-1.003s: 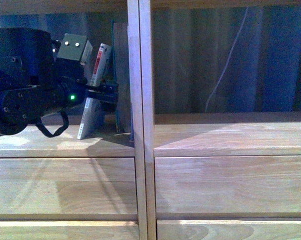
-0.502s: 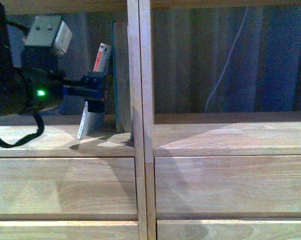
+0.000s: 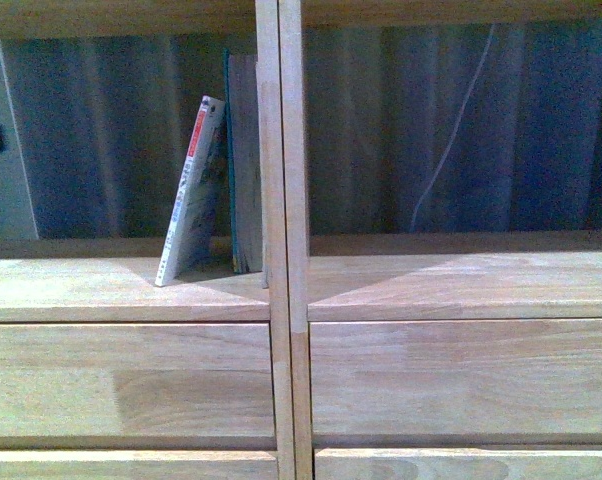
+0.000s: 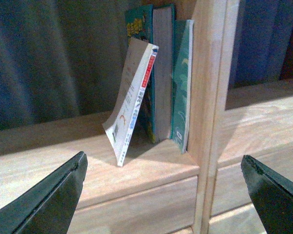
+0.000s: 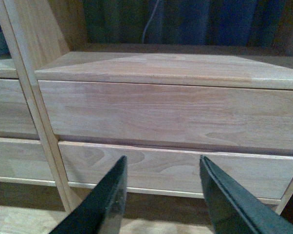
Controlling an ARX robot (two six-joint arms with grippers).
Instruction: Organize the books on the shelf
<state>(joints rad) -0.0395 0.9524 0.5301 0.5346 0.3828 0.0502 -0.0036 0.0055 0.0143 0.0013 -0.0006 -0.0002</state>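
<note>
Nearest in the left wrist view are the left gripper's (image 4: pixel 163 195) own jaws, spread wide with nothing between them, their dark tips well apart. Beyond them and straight ahead, roughly centred in the gap, stands the white paperback (image 4: pixel 132 105) on the shelf (image 4: pixel 205 97) board, clear of the jaws and not touched by them. Its long axis runs upward but tilted: the foot sits out away from the divider and the top leans over against the taller teal-edged book (image 4: pixel 161 73), which stands upright next to another teal book (image 4: pixel 183 83) hard by the wooden divider.

That lean is what a next move would turn on, as I judge it: the jaws would need to close across the thin spine (image 3: pixel 189 190), or nudge its foot toward the divider.

The right gripper (image 5: pixel 161 195) has its jaws moderately open and empty, facing the drawer fronts (image 5: pixel 171 114) of the other column, well apart from the books. The left arm is clearly the nearer one.

Farthest back, a curtain (image 3: pixel 101 140) hangs behind the open compartment.
</note>
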